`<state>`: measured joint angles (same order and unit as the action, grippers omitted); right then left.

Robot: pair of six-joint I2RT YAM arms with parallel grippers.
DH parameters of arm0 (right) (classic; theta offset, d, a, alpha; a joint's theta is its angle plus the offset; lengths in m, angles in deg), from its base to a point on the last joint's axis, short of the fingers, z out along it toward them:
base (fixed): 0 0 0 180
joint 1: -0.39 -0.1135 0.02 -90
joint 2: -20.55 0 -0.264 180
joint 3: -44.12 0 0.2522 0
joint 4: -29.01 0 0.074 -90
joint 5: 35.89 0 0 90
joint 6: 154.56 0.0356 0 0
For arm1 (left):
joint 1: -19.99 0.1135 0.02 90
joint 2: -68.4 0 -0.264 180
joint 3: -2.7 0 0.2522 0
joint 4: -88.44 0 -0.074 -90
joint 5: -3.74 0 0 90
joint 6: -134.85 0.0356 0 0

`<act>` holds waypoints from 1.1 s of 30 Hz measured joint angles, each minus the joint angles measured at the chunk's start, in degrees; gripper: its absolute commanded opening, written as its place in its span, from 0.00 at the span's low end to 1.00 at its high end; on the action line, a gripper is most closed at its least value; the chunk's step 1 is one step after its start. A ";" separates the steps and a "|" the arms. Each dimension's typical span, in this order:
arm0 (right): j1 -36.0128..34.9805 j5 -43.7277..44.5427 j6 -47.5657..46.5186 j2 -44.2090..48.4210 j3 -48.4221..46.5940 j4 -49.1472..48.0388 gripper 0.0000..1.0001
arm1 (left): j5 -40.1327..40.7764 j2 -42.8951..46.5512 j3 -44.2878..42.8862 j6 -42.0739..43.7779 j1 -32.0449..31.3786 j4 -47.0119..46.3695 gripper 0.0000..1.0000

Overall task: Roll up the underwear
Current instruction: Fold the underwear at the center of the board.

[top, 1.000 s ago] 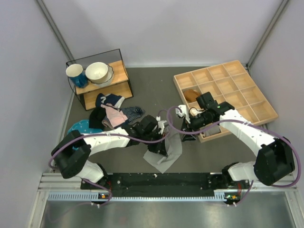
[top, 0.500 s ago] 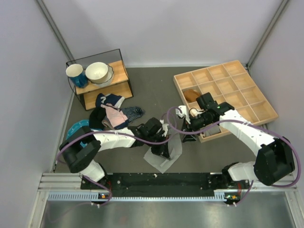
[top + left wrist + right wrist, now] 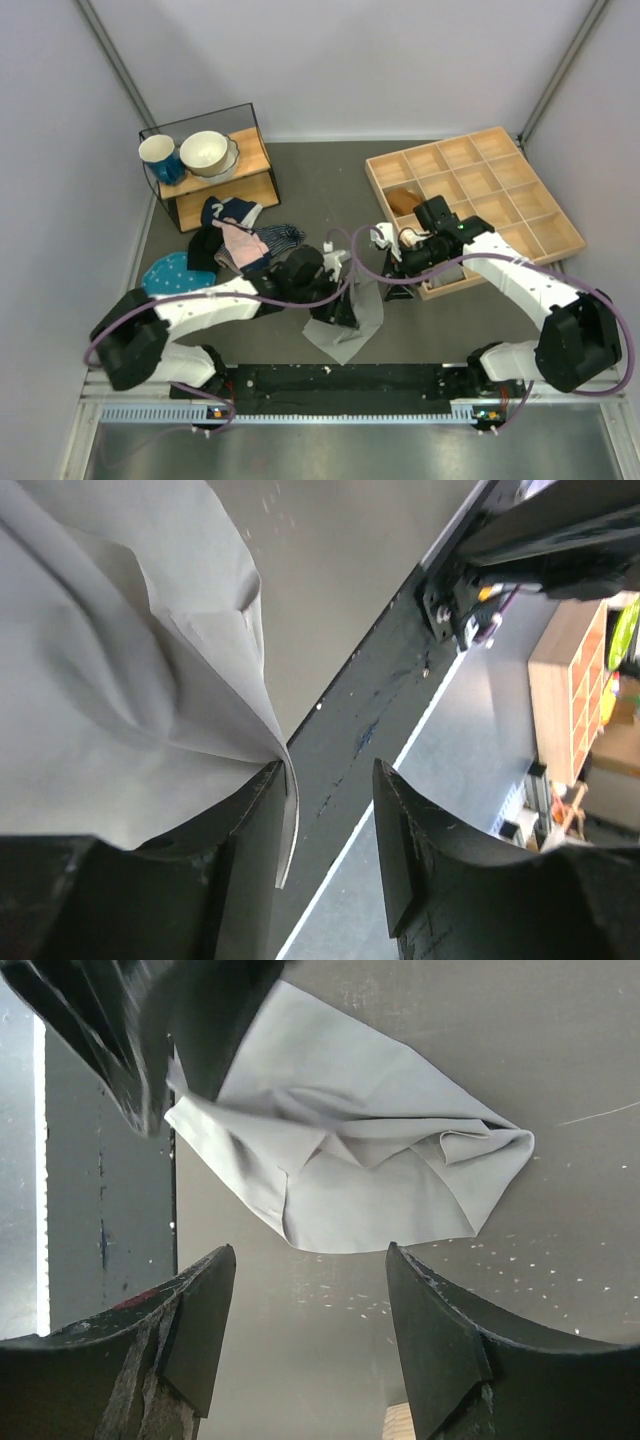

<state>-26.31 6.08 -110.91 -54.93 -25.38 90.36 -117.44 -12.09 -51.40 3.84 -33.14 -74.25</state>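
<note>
Left hand point(image 3: 330, 780) gapes, one finger touching the underwear point(image 3: 120, 700); right hand point(image 3: 310, 1260) hovers spread wide, empty.

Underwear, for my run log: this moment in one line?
underwear: crumpled, unrolled | left jaws: open at its edge | right jaws: open, empty

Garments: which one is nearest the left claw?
The plain grey underwear, lying alone, its corner touching the left claw; the coloured pile sits apart beside the wooden shelf.
</note>
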 measured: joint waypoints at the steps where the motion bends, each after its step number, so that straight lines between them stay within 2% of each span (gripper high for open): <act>1: 0.02 0.11 0.24 -0.07 0.00 -0.11 0.62 | 1.11 3.43 0.46 0.61 0.85 1.36 0.47; 5: 0.02 0.52 3.50 -2.38 -0.31 -2.32 0.60 | 6.25 15.47 3.58 2.51 5.79 4.68 0.48; 8: -0.68 1.97 6.58 -7.32 -1.73 -3.96 0.59 | 7.10 19.61 7.39 3.23 9.25 5.03 0.47; 12: -1.86 3.28 9.16 -12.74 -3.78 -5.20 0.59 | 3.06 16.26 12.15 2.91 9.46 2.60 0.47; 18: -2.45 4.33 10.56 -14.97 -4.81 -5.73 0.59 | 1.81 11.41 13.03 3.54 9.03 1.99 0.50; 27: -2.49 4.42 10.54 -15.06 -4.81 -5.84 0.60 | 7.13 7.80 4.90 11.41 8.61 6.01 0.52; 33: -2.36 4.22 10.49 -14.97 -4.81 -5.81 0.61 | 9.11 2.84 0.22 16.11 8.37 8.90 0.49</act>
<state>-28.67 10.30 -100.41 -69.91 -30.19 84.55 -108.33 -9.25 -51.18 19.94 -24.77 -65.35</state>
